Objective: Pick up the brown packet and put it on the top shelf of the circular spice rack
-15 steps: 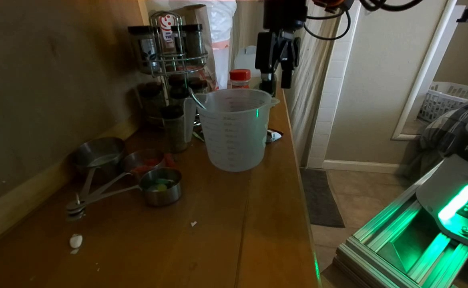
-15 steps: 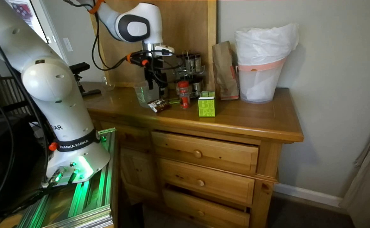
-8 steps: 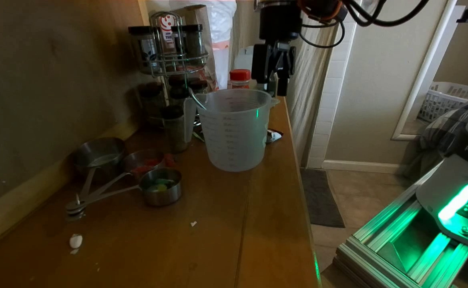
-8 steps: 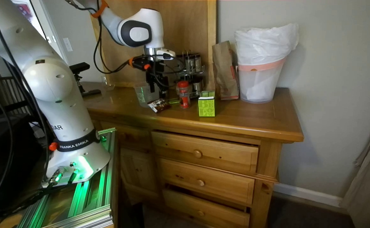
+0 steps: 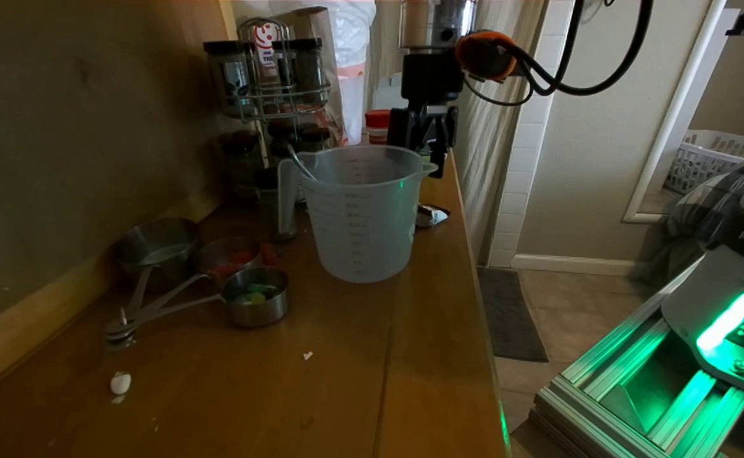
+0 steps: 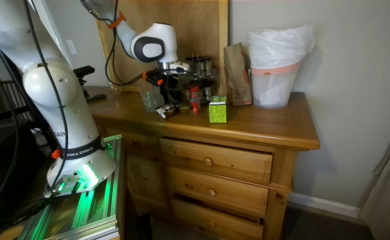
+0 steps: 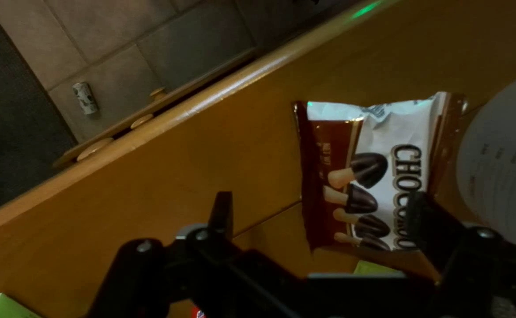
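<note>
Packet (image 7: 363, 176), brown and white, is seen lying on the dresser (image 6: 258, 121) just beside the measuring jug (image 5: 360, 222). Above the dresser, near the jug, the gripper (image 7: 319, 203) is held with fingers (image 7: 223, 214) apart. The circular spice rack (image 5: 289, 116), stocked with jars (image 5: 228, 79), is set near the jug.

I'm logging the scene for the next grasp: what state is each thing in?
Gripper: open, holding nothing.
Brown chocolate snack packet: lying picture side up, ungripped.
Circular spice rack: stocked with jars.
Translucent measuring jug: upright, lidless.
Measuring cups: upright, handle ends together.
Red-lidded bottle: upright, lid on.
Green box: upright, top apparently open.
Paper bag: standing.
Bin: upright, lined with white bag.
Lowest visible drawer: slightly open.
Base light: lit green.
</note>
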